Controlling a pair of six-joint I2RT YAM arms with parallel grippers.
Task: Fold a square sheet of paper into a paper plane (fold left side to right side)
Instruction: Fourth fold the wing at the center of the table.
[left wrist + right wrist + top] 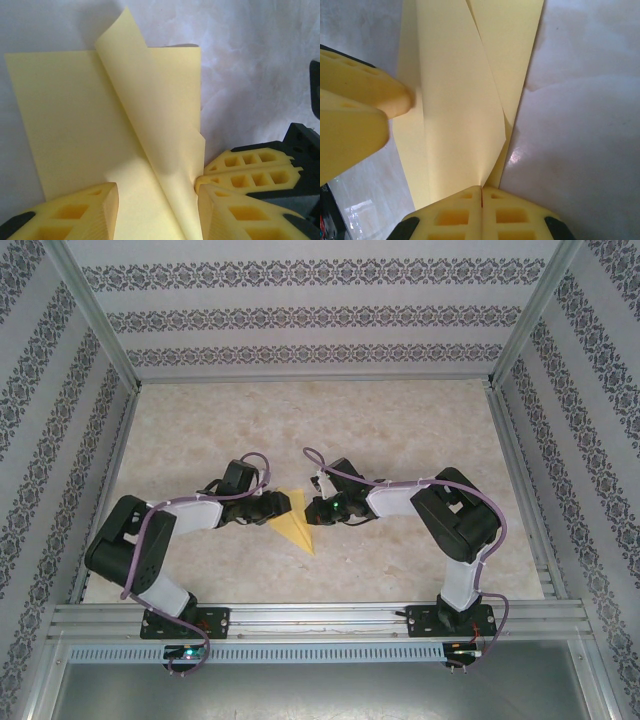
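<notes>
Top external view: the pale marbled table (420, 430) carries both arms, bent inward so their wrists meet over the square sheet of paper (296, 522). It lies near the table's middle, between the two grippers, with one corner pointing toward the near edge. Patterned walls (300, 315) close in three sides.

From the left wrist, the sheet lies mostly flat while one flap stands lifted off it. The left gripper (157, 200) has its fingers apart, straddling the sheet low over it; whether the tips press on the paper I cannot tell. The right gripper (481, 192) has its fingers together, pinching the edge of the lifted flap.

The step in hand looks like the side-to-side fold, with the flap raised but not yet laid. The next move likely calls for carrying the flap across until the edges meet, the left gripper steadying the sheet, then pressing the crease.

No brand, label or writing is readable anywhere.
</notes>
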